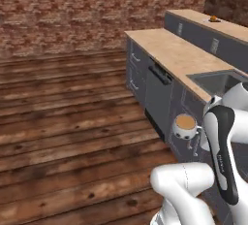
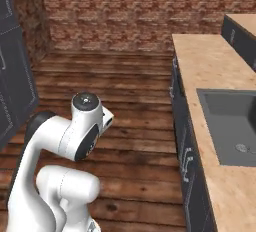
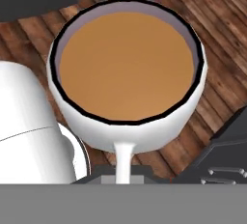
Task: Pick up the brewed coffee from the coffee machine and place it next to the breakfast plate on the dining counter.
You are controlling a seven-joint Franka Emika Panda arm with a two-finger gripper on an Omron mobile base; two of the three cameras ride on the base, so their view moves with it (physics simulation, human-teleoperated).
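Note:
The brewed coffee (image 1: pixel 184 125) is a white mug of light brown coffee, held above the wooden floor just in front of the lower counter's grey cabinet fronts. In the hand view the brewed coffee (image 3: pixel 126 66) sits upright and close, its handle (image 3: pixel 124 160) pointing down into my gripper (image 3: pixel 124 177), which is shut on it. The dining counter (image 1: pixel 227 26) runs along the far right, behind the lower counter, and its far end (image 2: pixel 246 22) also shows from the right. A small orange and brown spot on it is the breakfast plate (image 1: pixel 213 19). The coffee machine is out of view.
The lower wooden counter (image 1: pixel 172 49) with a grey sink (image 2: pixel 235 123) lies between me and the dining counter. Grey drawers and a dishwasher front (image 1: pixel 157 90) face the open wooden floor (image 1: pixel 72 132). A brick wall closes the back; a dark cabinet (image 2: pixel 12 76) stands left.

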